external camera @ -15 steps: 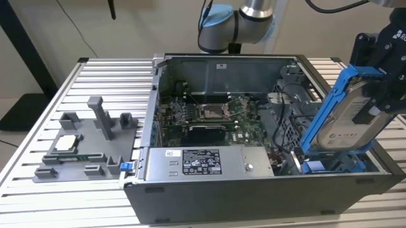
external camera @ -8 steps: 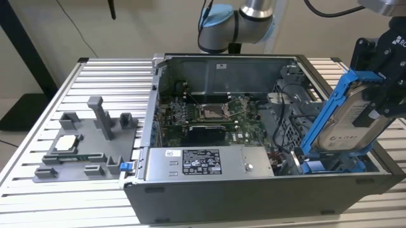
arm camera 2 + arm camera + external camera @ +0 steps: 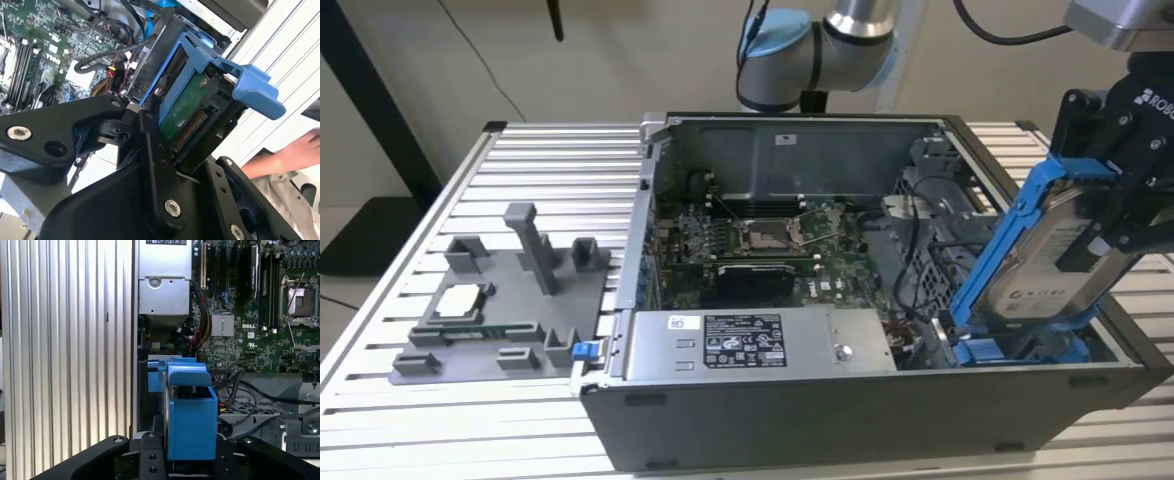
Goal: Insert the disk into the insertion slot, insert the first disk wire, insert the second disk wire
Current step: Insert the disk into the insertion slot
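Observation:
My gripper (image 3: 1105,225) is shut on the disk (image 3: 1047,265), a silver-grey drive in a bright blue carrier. It holds the disk steeply tilted over the exterior view's right end of the open computer case. The disk's lower end reaches down at the insertion slot (image 3: 945,285), a grey perforated metal bay at the case's front right corner. In the second wrist view the disk's green underside (image 3: 187,107) and blue end tab show between my black fingers (image 3: 150,150). In the first wrist view the blue carrier (image 3: 190,415) stands edge-on above my gripper (image 3: 190,462).
The grey power-supply box (image 3: 761,345) lies along the case's front wall, with the motherboard (image 3: 761,245) behind it. Black cables (image 3: 914,215) loop beside the bay. A grey fixture tray (image 3: 507,300) stands left of the case. A person's hand (image 3: 295,150) rests nearby.

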`<state>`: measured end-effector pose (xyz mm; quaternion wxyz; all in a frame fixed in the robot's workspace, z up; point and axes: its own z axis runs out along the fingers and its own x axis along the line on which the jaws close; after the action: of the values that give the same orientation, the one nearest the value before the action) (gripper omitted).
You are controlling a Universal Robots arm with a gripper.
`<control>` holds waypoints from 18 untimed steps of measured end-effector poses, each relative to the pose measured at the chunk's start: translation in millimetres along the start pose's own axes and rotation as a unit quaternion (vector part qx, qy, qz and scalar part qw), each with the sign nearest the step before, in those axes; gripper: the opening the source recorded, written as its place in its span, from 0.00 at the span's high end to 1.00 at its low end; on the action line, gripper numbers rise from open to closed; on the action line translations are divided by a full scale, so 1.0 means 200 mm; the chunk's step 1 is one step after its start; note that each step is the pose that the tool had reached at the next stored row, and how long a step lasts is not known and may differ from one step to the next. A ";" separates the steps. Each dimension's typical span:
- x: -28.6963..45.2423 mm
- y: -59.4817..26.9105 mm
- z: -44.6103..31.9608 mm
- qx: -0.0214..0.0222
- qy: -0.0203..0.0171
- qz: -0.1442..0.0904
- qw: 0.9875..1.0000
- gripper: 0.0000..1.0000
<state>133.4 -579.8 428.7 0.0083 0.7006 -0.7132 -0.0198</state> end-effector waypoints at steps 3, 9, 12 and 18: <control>-0.014 -0.003 0.012 0.000 0.000 0.000 1.000 1.00; -0.027 -0.021 0.036 0.000 0.000 0.000 1.000 1.00; -0.029 -0.022 0.054 0.000 0.000 0.000 1.000 1.00; -0.030 -0.024 0.086 0.000 0.000 0.000 1.000 1.00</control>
<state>137.7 -573.5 411.5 0.0082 0.7006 -0.7132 -0.0200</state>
